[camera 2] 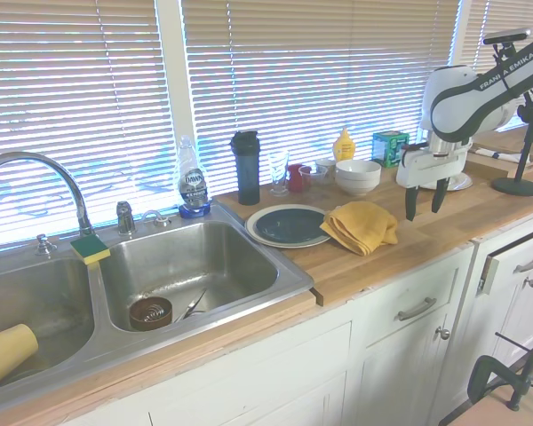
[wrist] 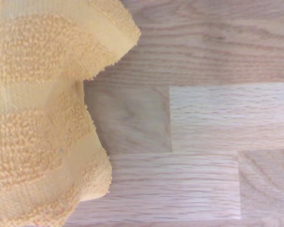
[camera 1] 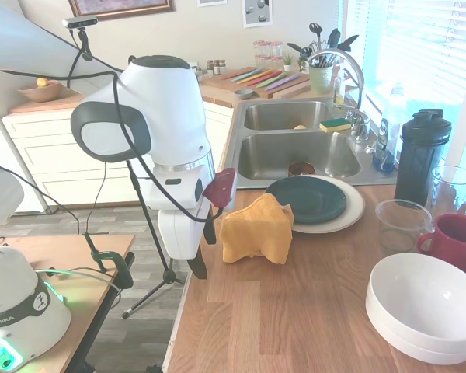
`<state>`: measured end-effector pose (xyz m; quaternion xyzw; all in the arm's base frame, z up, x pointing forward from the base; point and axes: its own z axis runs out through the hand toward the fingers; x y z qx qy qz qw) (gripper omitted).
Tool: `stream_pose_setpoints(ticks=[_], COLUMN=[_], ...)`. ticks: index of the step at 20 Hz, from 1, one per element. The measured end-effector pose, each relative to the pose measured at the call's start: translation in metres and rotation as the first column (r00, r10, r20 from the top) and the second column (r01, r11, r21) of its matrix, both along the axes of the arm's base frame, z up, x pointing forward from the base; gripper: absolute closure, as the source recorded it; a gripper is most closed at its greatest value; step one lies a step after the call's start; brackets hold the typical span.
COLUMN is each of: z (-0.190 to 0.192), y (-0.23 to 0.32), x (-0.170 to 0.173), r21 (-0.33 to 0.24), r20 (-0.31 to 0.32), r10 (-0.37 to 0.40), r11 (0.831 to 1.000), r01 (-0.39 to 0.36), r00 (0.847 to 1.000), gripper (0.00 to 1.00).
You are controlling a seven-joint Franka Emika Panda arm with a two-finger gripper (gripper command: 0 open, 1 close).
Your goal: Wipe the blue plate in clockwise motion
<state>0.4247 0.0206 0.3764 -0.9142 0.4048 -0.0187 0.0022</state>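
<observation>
Gripper (camera 2: 424,211) hung empty, fingers apart, above the counter (camera 2: 409,240) beside the yellow cloth (camera 2: 361,225). Blue plate (camera 2: 290,224) sat on the cream plate (camera 1: 353,215) near the sink (camera 2: 195,266) — cloth overlapping its rim. Advice: pinch the cloth's bunched middle — not a loose edge.

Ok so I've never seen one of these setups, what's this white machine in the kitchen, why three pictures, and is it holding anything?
The white machine is a robot arm ending in a two-finger gripper. Two pictures come from cameras standing in the room, on opposite sides of the arm. The third comes from a camera on the arm's wrist, looking straight down at the wooden counter.

On the counter lies a crumpled yellow cloth. Beside it, a blue plate sits on a wider cream plate, next to the sink. Further along are white bowls, a red mug and a black bottle.

The gripper is open, holds nothing, and hangs above the counter next to the cloth.
</observation>
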Motion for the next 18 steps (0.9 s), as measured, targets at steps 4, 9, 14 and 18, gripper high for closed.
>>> stream_pose_setpoints(ticks=[4, 9, 14, 18], z=[-0.001, 0.004, 0.02, 0.032], y=[0.0, 0.006, 0.024, 0.044], x=[0.0, 0.006, 0.024, 0.038], r21=[0.0, -0.001, 0.001, 0.004], r20=[-0.002, -0.008, -0.007, -0.001], r10=[0.007, 0.022, 0.041, 0.049], r11=[1.0, 1.0, 0.999, 0.999], r01=[-0.007, -0.022, -0.041, -0.049], r00=[1.0, 1.0, 0.999, 0.999], gripper=[0.0, 0.0, 0.0, 0.0])
